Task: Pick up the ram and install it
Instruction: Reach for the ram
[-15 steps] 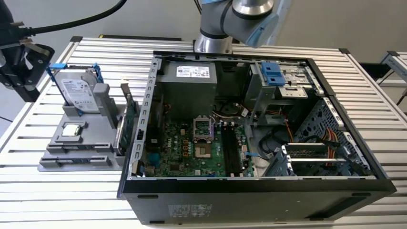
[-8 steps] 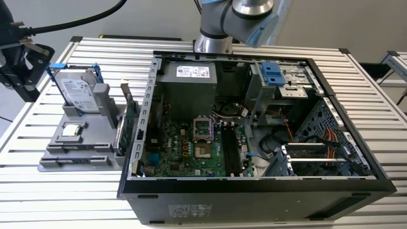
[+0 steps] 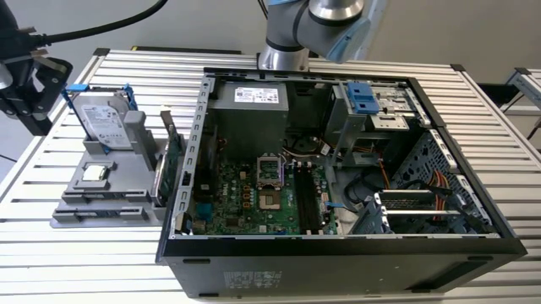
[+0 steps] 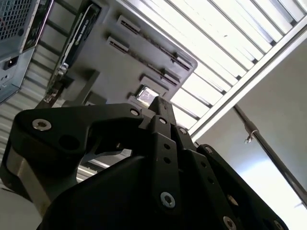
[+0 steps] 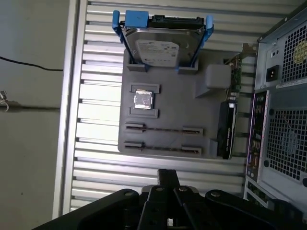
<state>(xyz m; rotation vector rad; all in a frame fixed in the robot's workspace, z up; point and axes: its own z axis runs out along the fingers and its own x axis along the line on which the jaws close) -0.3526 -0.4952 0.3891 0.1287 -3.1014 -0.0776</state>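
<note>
My gripper (image 3: 35,119) hangs high at the exterior view's left, off to the side of the grey parts holder (image 3: 127,166) and apart from it. In both wrist views its black fingers (image 5: 168,176) meet at one tip (image 4: 158,103), shut with nothing showing between them. The holder (image 5: 168,108) has two long slots (image 5: 163,128), each with a thin dark strip along it. I cannot tell whether either strip is the ram seen edge-on. The open computer case (image 3: 439,136) shows the green motherboard (image 3: 245,196) and its black memory slots (image 3: 305,197).
On the holder stand a silver hard drive in a blue frame (image 3: 106,123), a small square chip (image 5: 143,99) and a green card with a metal bracket (image 3: 171,166). The case's rear panel (image 5: 283,120) lies beside the holder. The ribbed metal table (image 3: 85,266) surrounds everything.
</note>
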